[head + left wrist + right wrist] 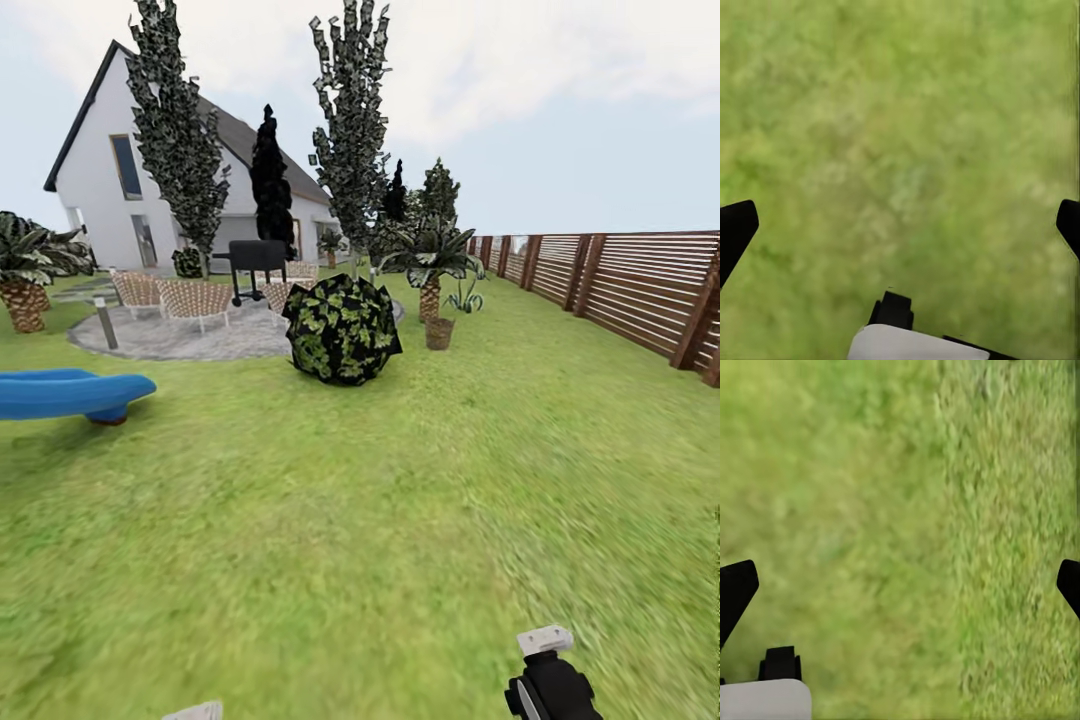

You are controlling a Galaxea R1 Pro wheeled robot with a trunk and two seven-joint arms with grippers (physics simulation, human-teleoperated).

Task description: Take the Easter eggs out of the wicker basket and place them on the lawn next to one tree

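Wicker basket (439, 333) is sitting upright beside the short palm (432, 262), mouth skyward. Tree (352, 130) is rising vertical behind it. Both grippers, left (900, 225) and right (900, 585), are hanging spread apart over lawn (380, 500).

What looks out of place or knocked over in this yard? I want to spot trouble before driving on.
Nothing stands out. The lawn is unbroken grass, the fence stands straight, the chairs and grill on the patio are upright, and the potted palm is upright too. Both grippers hang open over grass.
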